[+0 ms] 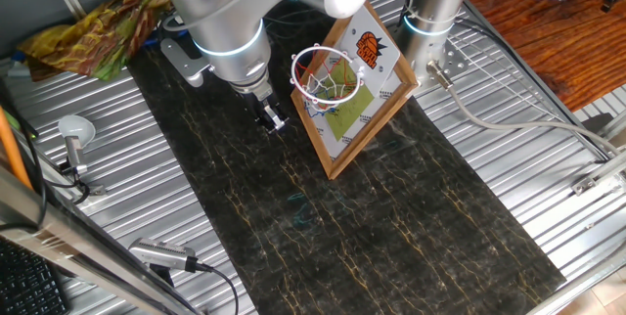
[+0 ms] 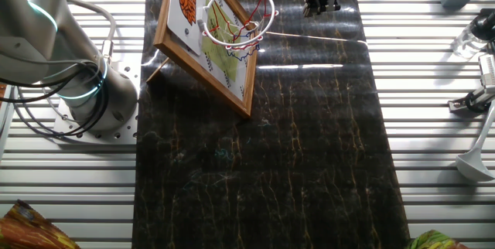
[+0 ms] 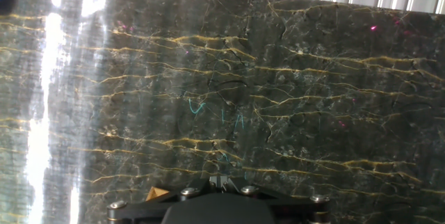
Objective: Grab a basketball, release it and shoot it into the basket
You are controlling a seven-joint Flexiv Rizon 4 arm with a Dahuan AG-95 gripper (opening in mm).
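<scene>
Dark marble mat [image 1: 411, 217] | basket [image 1: 326, 73]: white hoop, tilted wood-framed backboard | hand [image 1: 271, 117]: grip unclear

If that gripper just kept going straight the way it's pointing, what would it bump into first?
Most likely the dark marble-patterned mat. The gripper points down, and the hand view shows only bare mat ahead, with no ball in its line. How far off the mat is cannot be judged.

Desk [image 1: 509, 110]: ribbed silver metal surface.

- Long black marble-patterned mat with gold veins [image 1: 372, 227], laid lengthwise down the middle; faint teal scribbles near its centre.
- Wood-framed backboard with white hoop and net [image 1: 354, 90], tilted, lower edge resting on the mat.
- Silver cylindrical robot base [image 2: 93, 98], beside the mat.
- Crumpled multicoloured cloth [image 1: 93, 31], at one corner.
</scene>
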